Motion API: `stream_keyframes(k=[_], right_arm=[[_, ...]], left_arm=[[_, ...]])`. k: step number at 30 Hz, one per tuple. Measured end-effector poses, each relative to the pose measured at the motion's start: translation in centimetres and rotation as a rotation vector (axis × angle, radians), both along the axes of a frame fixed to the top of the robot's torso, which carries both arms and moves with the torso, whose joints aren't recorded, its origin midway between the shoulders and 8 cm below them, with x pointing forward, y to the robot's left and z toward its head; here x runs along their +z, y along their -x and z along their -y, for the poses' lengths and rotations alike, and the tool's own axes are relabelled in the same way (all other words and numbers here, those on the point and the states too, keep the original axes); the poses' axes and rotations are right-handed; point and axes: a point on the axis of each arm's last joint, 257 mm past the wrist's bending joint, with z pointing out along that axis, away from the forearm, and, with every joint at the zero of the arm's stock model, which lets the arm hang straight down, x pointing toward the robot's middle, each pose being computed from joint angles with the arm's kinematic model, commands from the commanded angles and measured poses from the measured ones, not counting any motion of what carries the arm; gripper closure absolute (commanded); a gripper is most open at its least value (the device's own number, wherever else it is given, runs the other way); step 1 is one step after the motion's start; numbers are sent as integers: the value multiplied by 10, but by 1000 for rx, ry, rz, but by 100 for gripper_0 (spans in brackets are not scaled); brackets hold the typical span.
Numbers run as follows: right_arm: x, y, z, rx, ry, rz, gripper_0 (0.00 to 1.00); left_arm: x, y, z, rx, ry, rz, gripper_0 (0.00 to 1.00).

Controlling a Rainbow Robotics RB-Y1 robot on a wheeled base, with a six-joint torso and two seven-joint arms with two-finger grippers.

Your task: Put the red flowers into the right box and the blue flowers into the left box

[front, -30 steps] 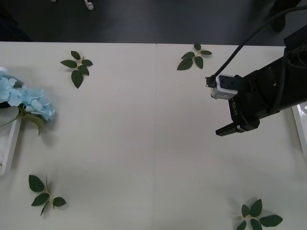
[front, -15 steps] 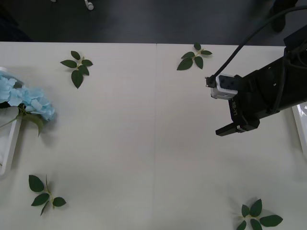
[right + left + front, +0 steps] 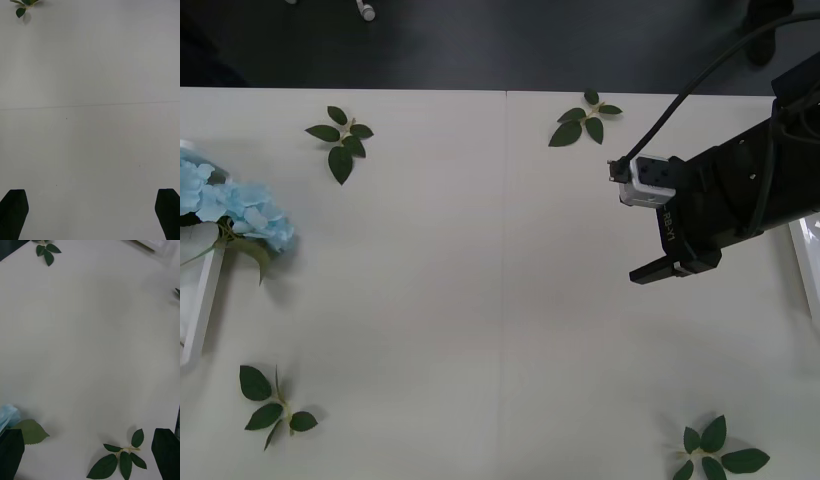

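The blue flowers lay at the desk's left edge in the front view, a pale-blue cluster of small petals spilling over the rim of the left box onto the desk. A thin stem and a large green leaf ran from beneath the cluster, the leaf hanging over the box's inner rim. The left box was a white shallow tray with a raised rim, cut off by the view's edge. In the left wrist view a corner of the pale-blue cluster showed beside a serrated green leaf. The right box showed as a white rimmed strip at the desk's right edge, partly hidden behind the right arm.
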Motion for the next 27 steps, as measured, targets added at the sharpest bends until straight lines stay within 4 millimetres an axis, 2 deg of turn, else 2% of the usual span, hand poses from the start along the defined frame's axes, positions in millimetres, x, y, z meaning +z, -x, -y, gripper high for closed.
stream_keyframes(k=[9, 17, 27], right_arm=[[0, 0, 0, 0, 0, 0, 0], [0, 0, 0, 0, 0, 0, 0], [0, 0, 0, 0, 0, 0, 0]], left_arm=[[1, -29, 37, -109, -79, 4, 0], [3, -58, 76, -138, 60, 4, 0], [-1, -60, 92, -153, 108, 1, 0]])
